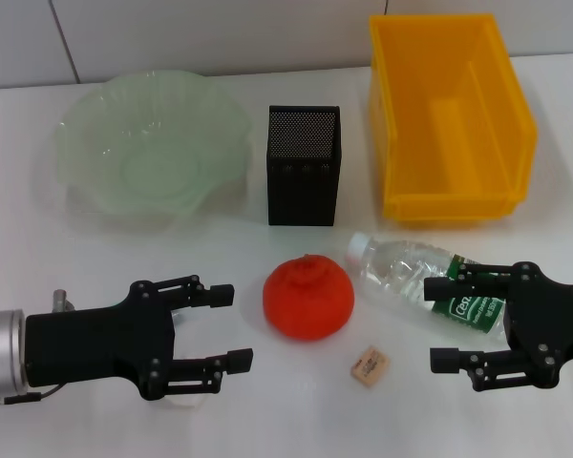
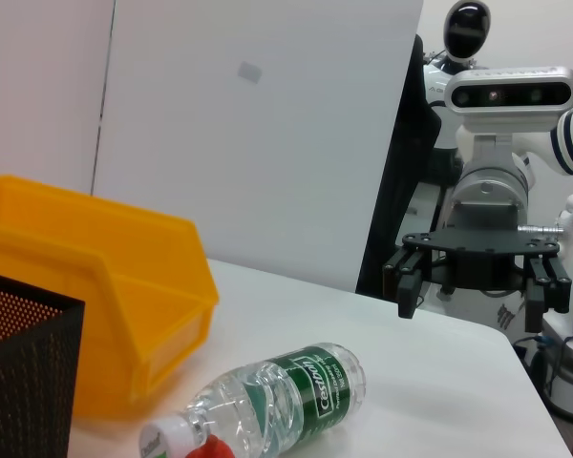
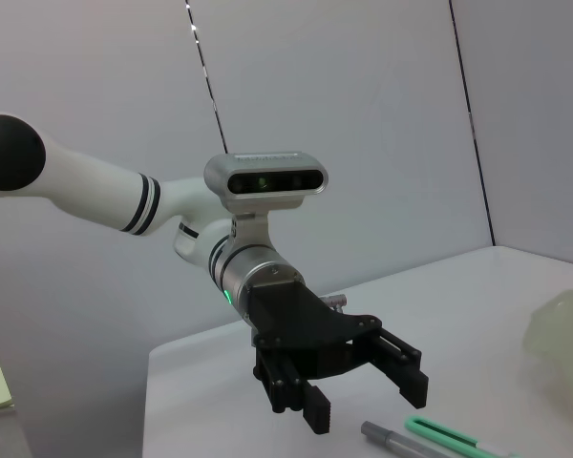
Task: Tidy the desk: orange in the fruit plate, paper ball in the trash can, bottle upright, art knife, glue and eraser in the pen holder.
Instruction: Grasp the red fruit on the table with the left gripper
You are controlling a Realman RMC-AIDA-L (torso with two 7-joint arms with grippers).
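Head view: I see left gripper wide open, empty, above table beside orange. Right gripper open, empty, over lying bottle. Eraser between grippers. Plate, holder, can behind.

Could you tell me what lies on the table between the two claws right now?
In the head view, the orange and eraser lie between the left claw and right claw.
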